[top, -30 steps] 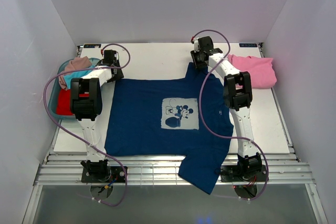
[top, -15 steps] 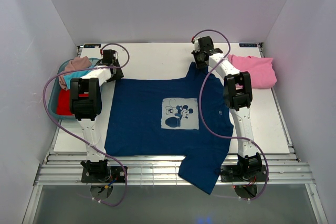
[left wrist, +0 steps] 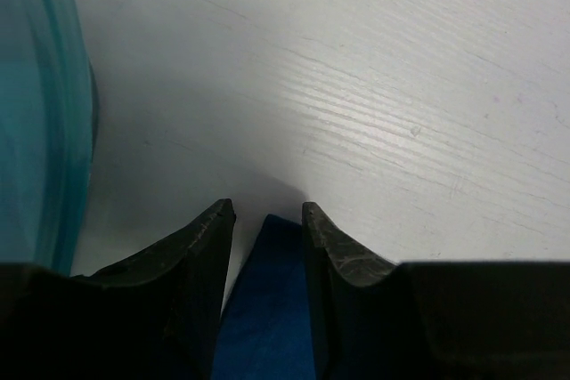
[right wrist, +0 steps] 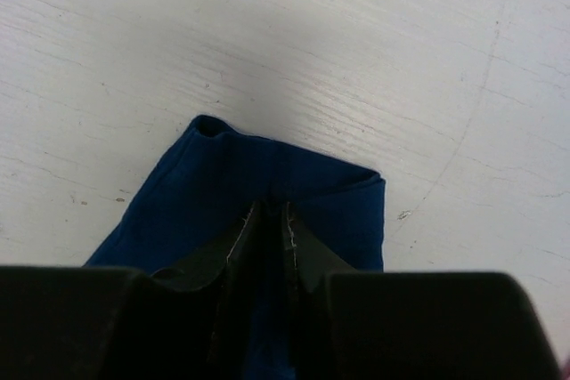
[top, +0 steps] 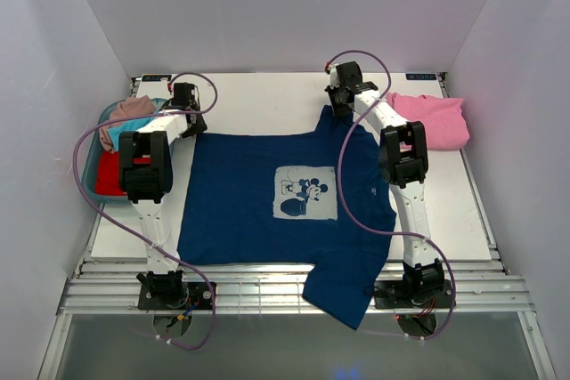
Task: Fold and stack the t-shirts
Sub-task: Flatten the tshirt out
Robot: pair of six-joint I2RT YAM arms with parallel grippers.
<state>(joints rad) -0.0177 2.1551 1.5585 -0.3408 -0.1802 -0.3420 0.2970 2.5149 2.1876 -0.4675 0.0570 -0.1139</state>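
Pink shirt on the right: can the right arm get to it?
Probably yes: the pink shirt lies beside the right arm, nothing between, but its fingers are still closing on the navy shirt and must leave it first.

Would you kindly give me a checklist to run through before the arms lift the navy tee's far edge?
1. Right pincer shut on navy tee corner: not ok, still closing.
2. Left pincer shut on its corner: not ok, jaws apart around the cloth.
3. Tee wholly on table: not ok, near part overhangs the edge.
4. Pink tee out of the way: ok.
5. Teal bin apart from left pincer: ok.
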